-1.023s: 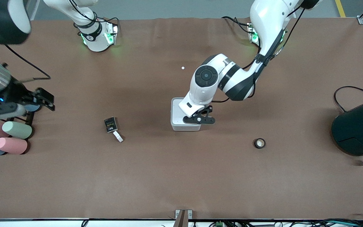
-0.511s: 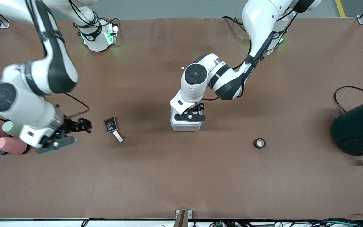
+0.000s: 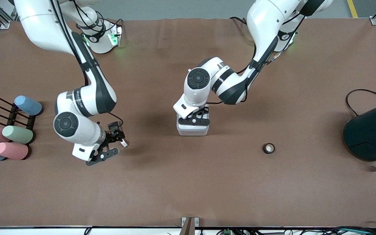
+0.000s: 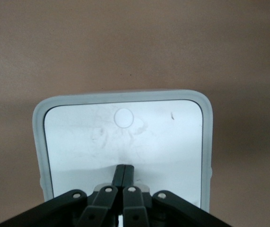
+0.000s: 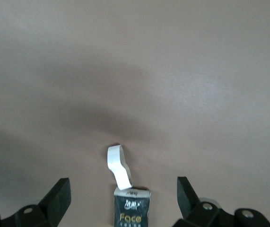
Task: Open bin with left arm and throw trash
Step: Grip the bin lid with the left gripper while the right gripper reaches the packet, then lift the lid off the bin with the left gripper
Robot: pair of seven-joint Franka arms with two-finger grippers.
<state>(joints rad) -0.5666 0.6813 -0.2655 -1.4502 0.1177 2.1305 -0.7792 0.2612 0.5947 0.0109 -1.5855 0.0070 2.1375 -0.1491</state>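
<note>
Now, in the front view, the right gripper (image 3: 113, 142) has swung in from the right arm's end of the table, past the pastel cylinders (image 3: 11, 142), and hangs over the black packet (image 3: 113, 125) and white scrap (image 3: 123, 143). The left gripper (image 3: 194, 118) has slid fully over the bin (image 3: 193, 129), whose lid looks flat and down. The tape ring (image 3: 269, 148) lies apart, toward the left arm's end.

From the left wrist, the fingers (image 4: 124, 176) are pressed together, tips on the lid (image 4: 125, 137), near its middle, gripping nothing.

From the right wrist, the jaws stand wide, straddling the packet (image 5: 131, 208) with the scrap (image 5: 118, 166) touching it.

Both arms seem newly staged: opening and pickup look imminent, neither begun.
</note>
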